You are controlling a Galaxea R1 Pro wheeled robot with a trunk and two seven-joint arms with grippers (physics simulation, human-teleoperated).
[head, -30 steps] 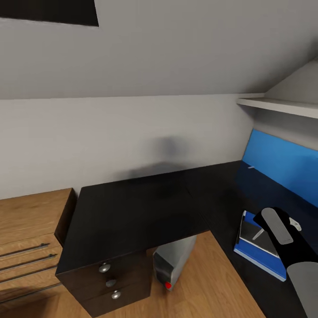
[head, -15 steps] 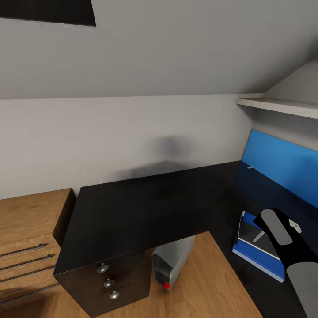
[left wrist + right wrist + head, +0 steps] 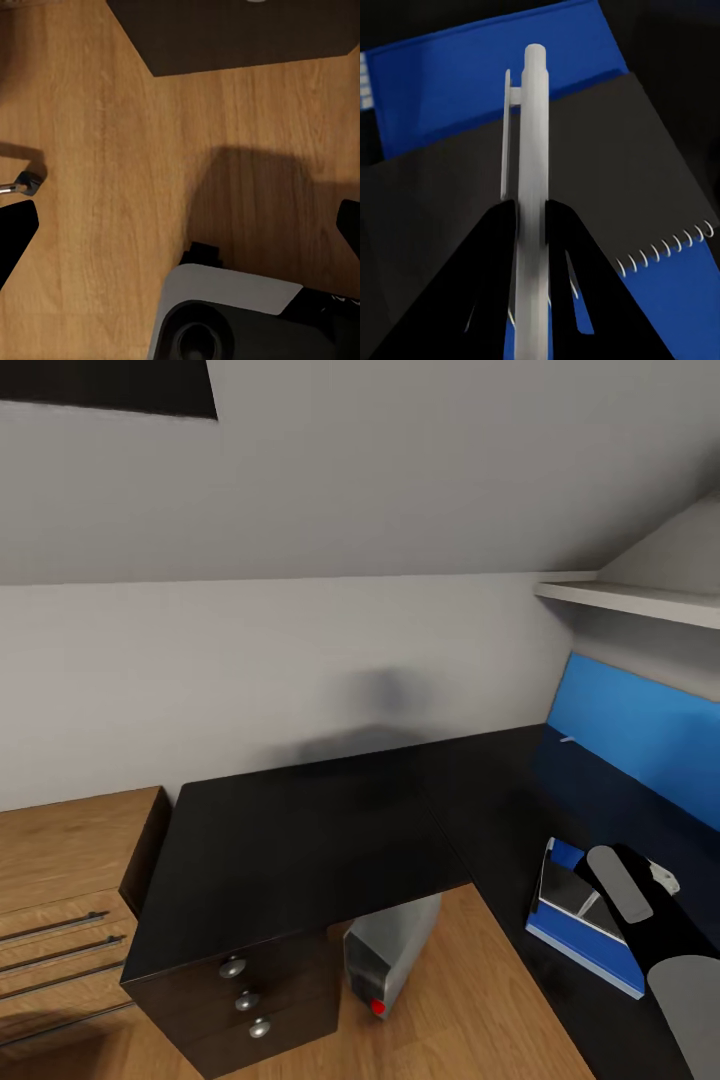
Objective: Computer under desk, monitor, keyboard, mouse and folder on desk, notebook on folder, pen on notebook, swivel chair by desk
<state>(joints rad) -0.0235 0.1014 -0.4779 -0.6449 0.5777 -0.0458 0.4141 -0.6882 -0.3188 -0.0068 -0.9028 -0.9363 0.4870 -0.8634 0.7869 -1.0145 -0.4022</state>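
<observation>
Right wrist view: right gripper [image 3: 531,217] fingers [image 3: 495,247] clamp the pen [image 3: 532,150] above the notebook [image 3: 585,187] on the folder [image 3: 457,82]. Left fingers [image 3: 15,232] spread wide over the floor [image 3: 97,135].

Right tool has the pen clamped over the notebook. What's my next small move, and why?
Probably lower the right tool a little and then open it. It is shut on the pen, which hangs directly over the dark notebook, and that already lies on the blue folder on the desk. I cannot tell whether the pen is touching yet, so ease down first so it doesn't roll off.
</observation>
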